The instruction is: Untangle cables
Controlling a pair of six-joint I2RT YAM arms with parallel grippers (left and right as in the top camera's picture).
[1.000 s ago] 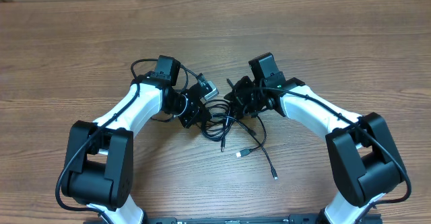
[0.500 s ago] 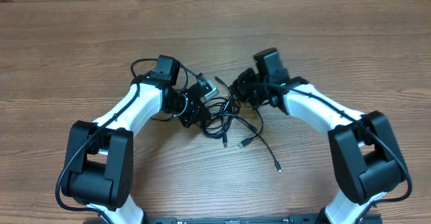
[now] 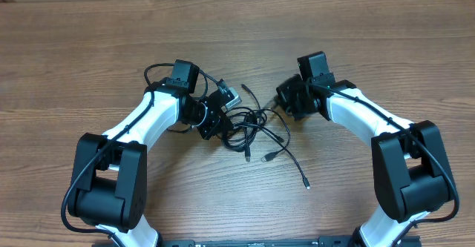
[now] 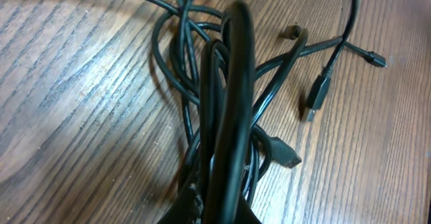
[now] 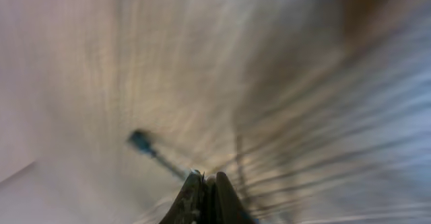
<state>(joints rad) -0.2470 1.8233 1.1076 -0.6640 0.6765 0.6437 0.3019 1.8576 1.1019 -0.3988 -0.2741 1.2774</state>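
Note:
The cables (image 3: 256, 130) are a tangle of thin black cords in the middle of the wooden table, between my two grippers. Loose plug ends trail toward the front (image 3: 269, 156) (image 3: 306, 186). My left gripper (image 3: 217, 121) is shut on the left side of the bundle. In the left wrist view the cords (image 4: 175, 62) run up from the shut jaws (image 4: 222, 207), with plugs (image 4: 316, 96) lying on the wood. My right gripper (image 3: 284, 102) is at the tangle's right edge. The right wrist view is blurred; its jaws (image 5: 205, 183) are shut, and a thin cord ending in a plug (image 5: 140, 141) lies beyond them.
A small silver-grey piece (image 3: 231, 96) sits by my left gripper at the back of the tangle. One cord end (image 3: 243, 87) sticks out toward the back. Thicker black arm wires loop behind my left wrist (image 3: 152, 73). Bare wood table (image 3: 386, 47) lies all around.
My right gripper has moved right and slightly back. The loose plug ends at the front shifted slightly back. My left arm has stayed still.

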